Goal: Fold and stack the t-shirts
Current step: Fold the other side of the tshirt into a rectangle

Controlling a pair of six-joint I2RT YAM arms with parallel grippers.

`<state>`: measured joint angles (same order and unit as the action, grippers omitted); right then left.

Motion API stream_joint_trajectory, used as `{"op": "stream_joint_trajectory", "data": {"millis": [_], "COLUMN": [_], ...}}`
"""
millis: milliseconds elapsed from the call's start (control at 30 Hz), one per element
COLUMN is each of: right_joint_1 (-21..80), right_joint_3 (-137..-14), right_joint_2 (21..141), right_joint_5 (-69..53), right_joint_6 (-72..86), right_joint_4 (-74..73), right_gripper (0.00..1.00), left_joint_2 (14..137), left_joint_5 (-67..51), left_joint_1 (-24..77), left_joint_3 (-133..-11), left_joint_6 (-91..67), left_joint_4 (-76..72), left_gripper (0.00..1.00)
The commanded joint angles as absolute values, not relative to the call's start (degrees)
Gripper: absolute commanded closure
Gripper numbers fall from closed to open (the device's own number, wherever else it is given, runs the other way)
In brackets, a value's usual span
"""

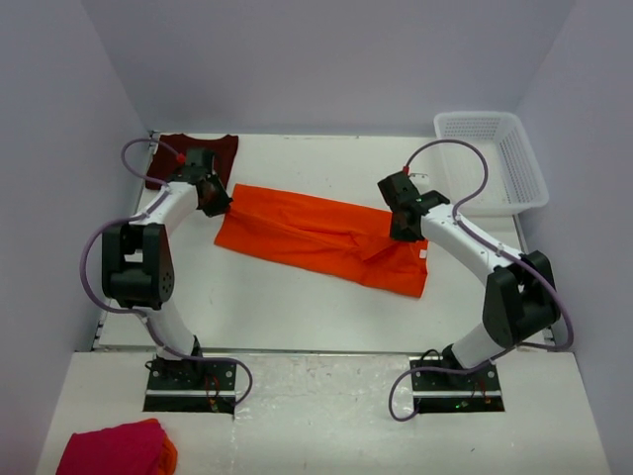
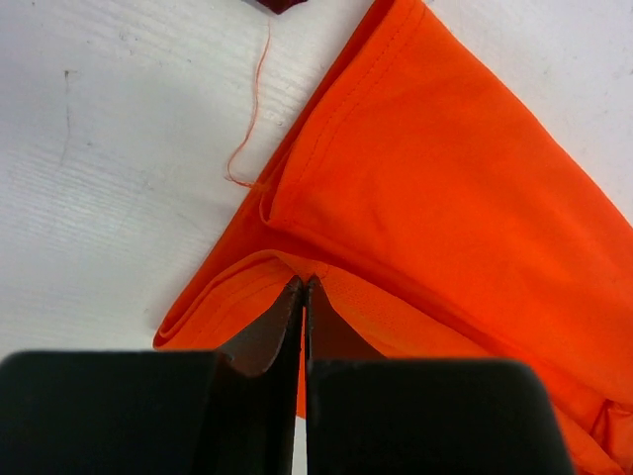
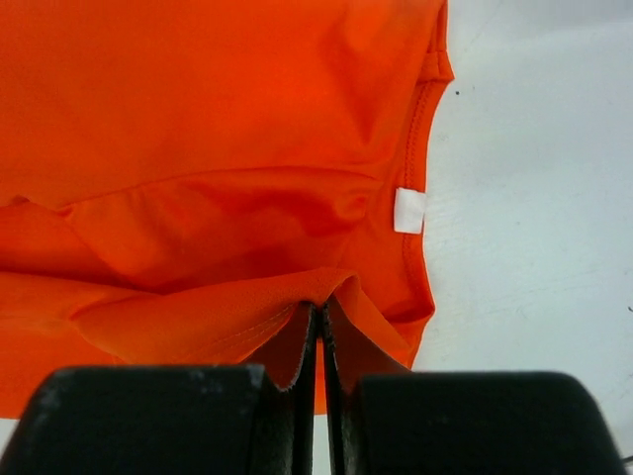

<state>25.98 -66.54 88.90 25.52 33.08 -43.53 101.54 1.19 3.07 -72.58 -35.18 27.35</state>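
The orange t-shirt [image 1: 316, 233] lies folded into a long band across the middle of the table. My left gripper [image 1: 216, 203] is shut on its left end, pinching a fold of cloth [image 2: 305, 282]. At the right end, near the neck, my right gripper [image 1: 404, 230] is shut on an edge of the same shirt [image 3: 321, 309]. The white neck label [image 3: 408, 210] shows just beyond those fingers. The maroon t-shirt [image 1: 173, 148] lies at the back left corner, partly hidden by the left arm; a sliver of it [image 2: 279, 4] shows in the left wrist view.
A white plastic basket [image 1: 534, 168] stands at the back right. A pink-red cloth bundle [image 1: 114, 450] sits off the table at the front left. A loose orange thread [image 2: 252, 119] trails from the shirt's hem.
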Motion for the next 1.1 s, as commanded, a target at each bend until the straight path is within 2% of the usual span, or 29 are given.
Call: {"op": "stream_joint_trajectory", "data": {"millis": [0, 567, 1067], "right_joint_1": [25.4, 21.7, 18.9], "right_joint_3": [-70.5, -72.4, -77.0], "right_joint_2": [91.0, 91.6, 98.3], "right_joint_5": [24.2, 24.1, 20.0], "right_joint_6": [31.3, 29.6, 27.3], "right_joint_4": [-41.7, -41.7, -40.5], "right_gripper": [1.0, 1.0, 1.0], "left_joint_2": [103.4, 105.9, 112.7], "left_joint_5": [3.3, 5.9, 5.9], "left_joint_1": [3.3, 3.3, 3.3], "left_joint_3": [-75.2, -79.1, -83.8], "left_joint_6": [-36.5, -37.1, -37.0], "left_joint_4": [25.8, 26.6, 27.7], "left_gripper": [1.0, 1.0, 1.0]}}
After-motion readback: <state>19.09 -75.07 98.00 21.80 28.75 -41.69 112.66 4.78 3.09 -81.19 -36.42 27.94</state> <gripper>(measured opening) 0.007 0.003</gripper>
